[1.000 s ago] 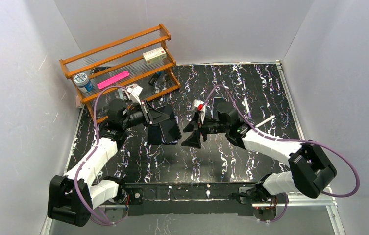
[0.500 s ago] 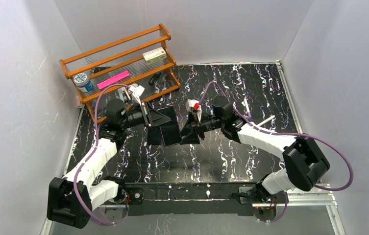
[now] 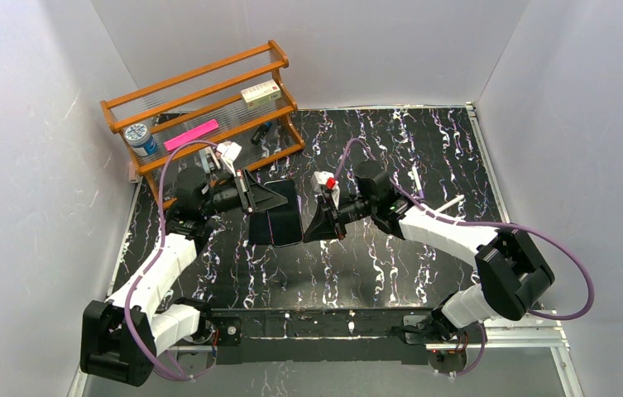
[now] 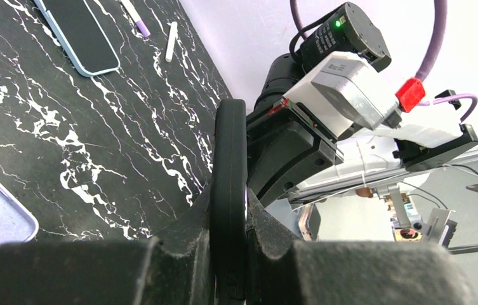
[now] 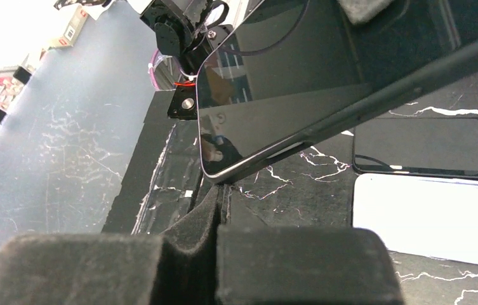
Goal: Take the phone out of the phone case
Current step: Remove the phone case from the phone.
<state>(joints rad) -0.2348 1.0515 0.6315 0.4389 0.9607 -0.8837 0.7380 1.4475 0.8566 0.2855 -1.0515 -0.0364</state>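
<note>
A dark phone (image 3: 285, 217) in its black phone case hangs tilted above the marbled table. My left gripper (image 3: 268, 198) is shut on it. In the left wrist view the phone case (image 4: 228, 146) stands edge-on between the fingers of the left gripper (image 4: 228, 203). My right gripper (image 3: 314, 225) is shut at the phone's right edge. In the right wrist view the glossy phone (image 5: 274, 82) has its lower corner just above the tips of the right gripper (image 5: 220, 190). The pads are pressed together with nothing between them.
A wooden rack (image 3: 200, 107) with small items stands at the back left. Below the held phone, a black phone (image 5: 426, 146) and an empty pale phone case lie on the table. Farther right lie a phone in a pale blue case (image 4: 77, 35) and two pens (image 3: 415, 178).
My right gripper has shut and moved left up to the phone's edge. The left gripper has kept its hold and drawn the phone slightly back and left.
</note>
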